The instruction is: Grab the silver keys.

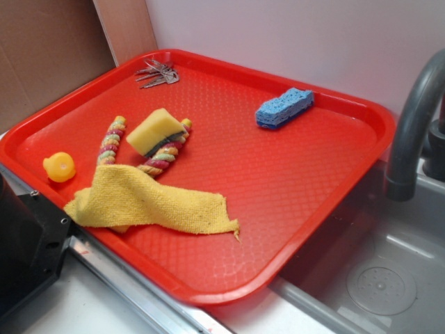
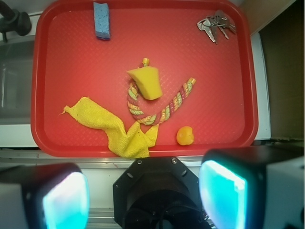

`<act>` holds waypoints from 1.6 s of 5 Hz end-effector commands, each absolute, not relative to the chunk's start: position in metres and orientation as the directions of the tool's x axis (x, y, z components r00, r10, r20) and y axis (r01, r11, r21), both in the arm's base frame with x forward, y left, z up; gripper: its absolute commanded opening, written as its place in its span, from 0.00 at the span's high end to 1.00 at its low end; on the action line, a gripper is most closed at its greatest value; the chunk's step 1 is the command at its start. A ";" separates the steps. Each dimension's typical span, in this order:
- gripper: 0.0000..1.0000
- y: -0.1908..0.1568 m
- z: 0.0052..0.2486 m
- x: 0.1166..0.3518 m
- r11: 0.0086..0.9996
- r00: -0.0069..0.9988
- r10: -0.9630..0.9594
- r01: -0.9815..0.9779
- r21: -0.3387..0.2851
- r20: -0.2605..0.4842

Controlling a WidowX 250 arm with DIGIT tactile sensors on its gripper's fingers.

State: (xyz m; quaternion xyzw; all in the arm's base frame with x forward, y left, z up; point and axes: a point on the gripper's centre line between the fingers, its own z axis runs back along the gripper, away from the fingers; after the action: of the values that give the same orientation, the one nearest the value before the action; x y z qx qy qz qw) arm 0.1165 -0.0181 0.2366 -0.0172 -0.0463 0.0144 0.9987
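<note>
Keys in the far corner, gripper wide open above the near edge

Exterior view first. I see a red tray (image 1: 292, 188) sitting beside a metal sink (image 1: 389, 278), with a grey tap (image 1: 410, 125) curving up at the right. The silver keys (image 1: 158, 73) lie in the tray's far left corner, fanned out flat, close to the rim and well apart from everything else. A blue sponge (image 1: 284, 108) lies toward the far right side. Nearer the middle, a yellow sponge (image 1: 156, 132) rests on a striped rope (image 1: 167, 154) bent into a U; one arm of the rope runs up to the left of the sponge. A yellow cloth (image 1: 149, 202) is spread over the bend of the rope and reaches the tray's near left rim. A small yellow duck (image 1: 60, 167) sits by itself near the left rim. A dark part of the robot shows at the lower left, but I cannot see the fingers here.

Wrist view next. I am looking straight down on the tray (image 2: 66, 62). The keys (image 2: 215, 25) are at the top right corner, the blue sponge (image 2: 101, 20) at the top left. The yellow sponge (image 2: 146, 82) sits on the rope (image 2: 162, 112) in the middle, the cloth (image 2: 112, 129) lies below it, and the duck (image 2: 185, 136) is just right of the cloth. The gripper (image 2: 143, 193) hangs over the near rim with its fingers (image 2: 221, 193) spread wide, holding nothing, well apart from the keys.
</note>
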 end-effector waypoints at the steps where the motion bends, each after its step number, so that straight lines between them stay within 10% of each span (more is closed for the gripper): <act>1: 0.00 -0.018 0.237 0.116 0.999 0.995 0.030 -0.027 -0.036 0.092; 3: 0.00 0.028 0.204 0.172 0.882 0.886 0.458 -0.442 -0.161 0.076; 5: 0.00 0.081 0.175 0.218 0.570 0.523 0.822 -0.759 -0.315 0.226; 8: 0.00 0.100 0.162 0.225 0.497 0.451 0.866 -0.824 -0.272 0.219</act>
State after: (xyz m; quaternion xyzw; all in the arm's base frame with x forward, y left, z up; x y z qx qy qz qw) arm 0.2273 0.0864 0.1464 -0.0625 -0.1393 0.4926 0.8567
